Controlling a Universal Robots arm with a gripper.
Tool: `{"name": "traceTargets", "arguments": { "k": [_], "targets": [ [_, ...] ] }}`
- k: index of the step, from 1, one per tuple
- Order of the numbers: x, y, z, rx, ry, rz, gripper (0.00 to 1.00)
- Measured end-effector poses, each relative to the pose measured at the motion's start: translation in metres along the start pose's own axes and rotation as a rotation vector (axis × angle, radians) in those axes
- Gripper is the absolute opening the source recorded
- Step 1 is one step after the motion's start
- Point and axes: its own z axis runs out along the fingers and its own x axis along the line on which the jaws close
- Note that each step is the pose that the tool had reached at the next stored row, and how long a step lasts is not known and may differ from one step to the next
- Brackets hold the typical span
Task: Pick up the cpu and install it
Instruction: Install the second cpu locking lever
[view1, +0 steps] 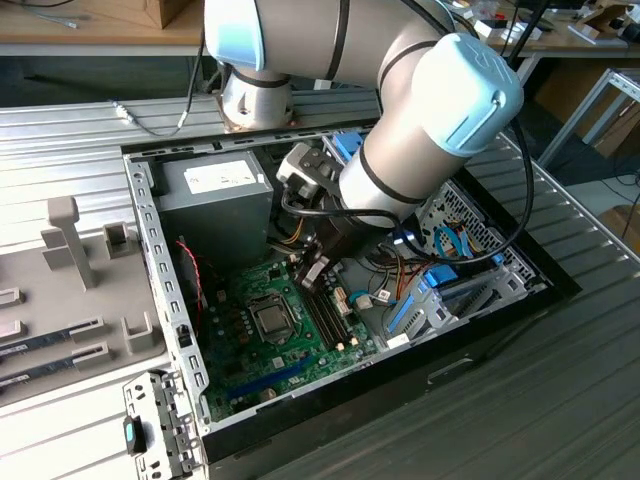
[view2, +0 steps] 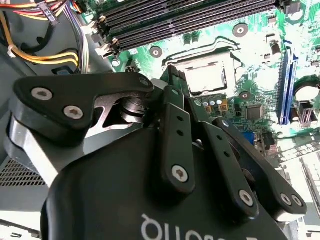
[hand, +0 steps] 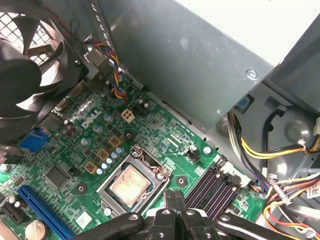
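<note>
Arm: the big silver-and-light-blue robot arm (view1: 420, 110) reaches down into the open black desktop computer case (view1: 520, 300), its wrist low over the green motherboard (view1: 250, 350).

Gripper: the black metal two-finger gripper (hand: 175, 196) hangs just above the board, right next to the socket. In the first wrist view the fingertips (hand: 169, 197) look pressed together with nothing between them – so closed and empty, as far as I can see.

CPU: the small flat square chip with the plain silver-grey metal top (hand: 130, 184) sits in the socket, inside the dark metal socket frame (hand: 150, 160). It also shows in the second wrist view (view2: 206, 77) and as a small grey square in the exterior view (view1: 270, 318). The gripper isn't touching it.

Socket frame: lies around the chip – can't tell if it's latched.

Memory slots: the long black memory slots (hand: 212, 187) run just beside the socket, on the gripper's side.

Power supply: the grey metal power-supply box (view1: 215, 195) sits in the case's far corner, well apart from the chip.

Fan: a black round case fan (hand: 25, 65) at the board's edge.

Cables: yellow, black and orange wire bundles (hand: 260, 150) near the slots.
</note>
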Motion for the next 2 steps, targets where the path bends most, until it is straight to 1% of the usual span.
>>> {"name": "traceTargets", "arguments": {
  "k": [2],
  "targets": [
    [0.0, 0.0, 0.0, 0.0, 0.0, 0.0, 0.11]
  ]
}}
